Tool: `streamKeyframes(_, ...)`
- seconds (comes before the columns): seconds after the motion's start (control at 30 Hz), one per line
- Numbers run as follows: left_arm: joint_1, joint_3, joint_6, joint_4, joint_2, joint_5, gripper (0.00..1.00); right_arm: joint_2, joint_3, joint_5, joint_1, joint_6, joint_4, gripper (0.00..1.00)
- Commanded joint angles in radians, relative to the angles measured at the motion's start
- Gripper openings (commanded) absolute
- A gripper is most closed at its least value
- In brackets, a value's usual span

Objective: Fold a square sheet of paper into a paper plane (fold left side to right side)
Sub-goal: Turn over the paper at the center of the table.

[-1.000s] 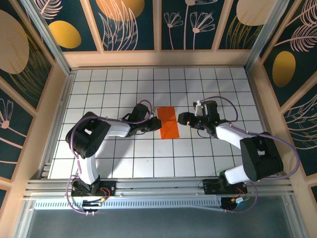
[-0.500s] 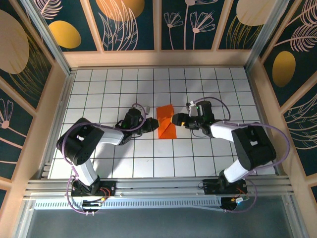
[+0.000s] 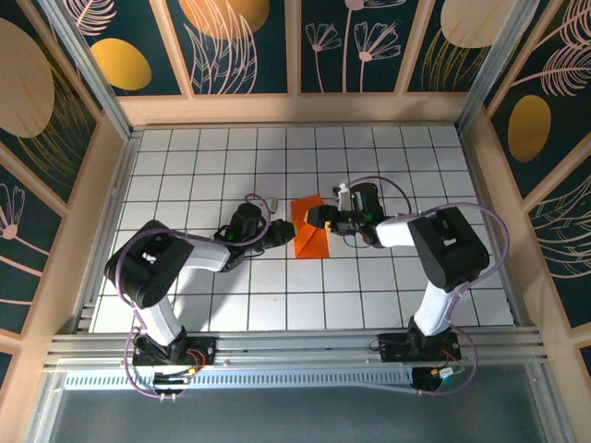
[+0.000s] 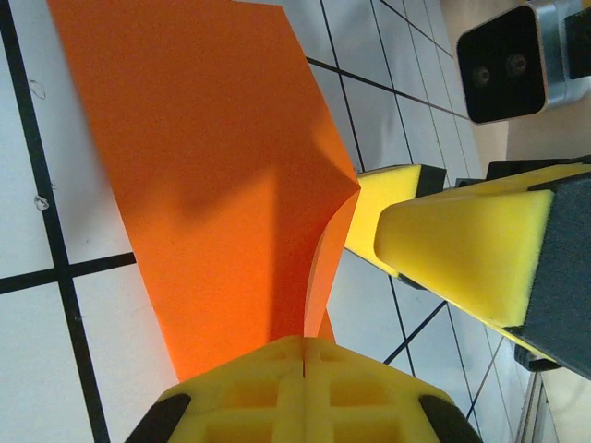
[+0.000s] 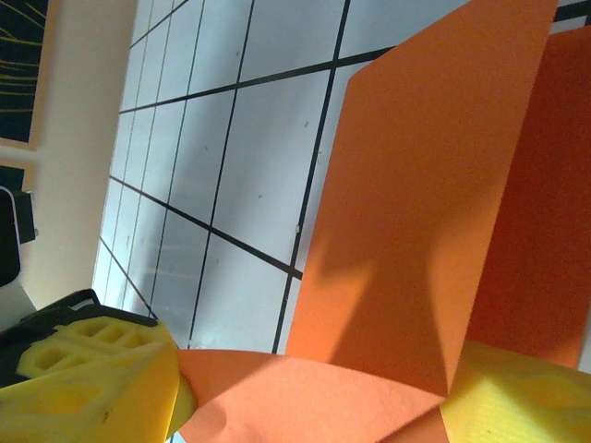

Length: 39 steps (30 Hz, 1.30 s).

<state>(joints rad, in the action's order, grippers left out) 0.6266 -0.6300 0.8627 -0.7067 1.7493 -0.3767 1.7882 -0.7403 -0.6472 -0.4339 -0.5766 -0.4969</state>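
White grid-tiled table (image 3: 185, 166) from overhead: I see the thin, bright orange paper sheet (image 3: 310, 236) lying mid-table, part-folded, between the left gripper (image 3: 283, 231) and the right gripper (image 3: 319, 220). On my left wrist view, the pads (image 4: 249, 392) are pressed together, pinching its lifted flap. On the right wrist view, spread fingers (image 5: 92, 374) straddle a raised layer, so I judge the dart's creases are not yet made.

No legible text, no labels or numbers, square sheet of paper (image 3: 305, 242) plain orange, unmarked
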Motion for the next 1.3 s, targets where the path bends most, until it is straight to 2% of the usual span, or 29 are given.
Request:
streamKeyframes(0.0,-0.004,0.004,0.011,-0.027,0.008,0.019,0.00,0.007,-0.028,-0.022,-0.013,-0.023,-0.062,0.72)
streamKeyframes(0.57,-0.004,-0.010,0.035,-0.027,0.076,0.028,0.02,0.058,-0.037,0.028,-0.041,-0.008,-0.046,0.56)
streamKeyframes(0.73,-0.004,-0.016,0.035,-0.019,0.088,0.031,0.09,0.065,-0.046,0.054,-0.058,0.013,-0.031,0.49)
streamKeyframes(0.97,-0.005,-0.004,0.058,-0.019,0.064,0.058,0.23,0.059,-0.051,0.081,-0.065,0.033,-0.014,0.33)
streamKeyframes(1.27,-0.020,0.029,0.071,0.013,-0.094,0.120,0.51,-0.071,-0.054,0.120,-0.054,0.076,0.007,0.02)
